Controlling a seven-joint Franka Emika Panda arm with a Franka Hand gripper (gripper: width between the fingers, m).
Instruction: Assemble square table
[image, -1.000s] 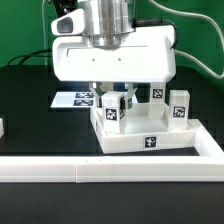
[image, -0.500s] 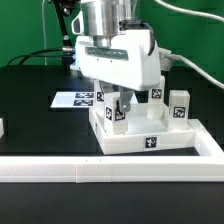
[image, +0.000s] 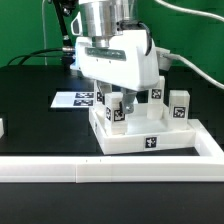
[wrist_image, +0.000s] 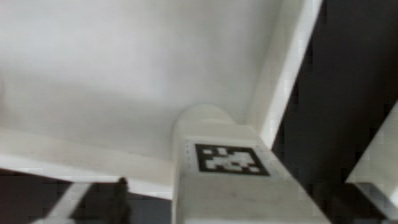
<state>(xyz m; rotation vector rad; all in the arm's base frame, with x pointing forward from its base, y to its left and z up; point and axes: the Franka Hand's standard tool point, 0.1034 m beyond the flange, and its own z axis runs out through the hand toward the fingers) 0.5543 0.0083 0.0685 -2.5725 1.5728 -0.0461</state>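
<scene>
The white square tabletop (image: 170, 138) lies on the black table with a tag on its front rim. A short white tagged leg (image: 113, 113) stands upright at its corner on the exterior view's left. My gripper (image: 114, 101) hangs straight over that leg, turned at an angle, its fingers either side of it and open. In the wrist view the leg (wrist_image: 226, 160) shows its tag between the dark fingers (wrist_image: 103, 200), with small gaps on both sides, and the tabletop (wrist_image: 107, 70) lies behind. Three more legs (image: 178, 107) (image: 152, 97) stand on the top.
The marker board (image: 72, 99) lies flat behind the tabletop on the exterior view's left. The long white border rail (image: 110, 168) runs along the front. A small white part (image: 2, 127) sits at the far left edge.
My gripper turned about its vertical axis over the leg between one second and half a second ago; the leg's tag face turned with it. My gripper has opened wider since.
</scene>
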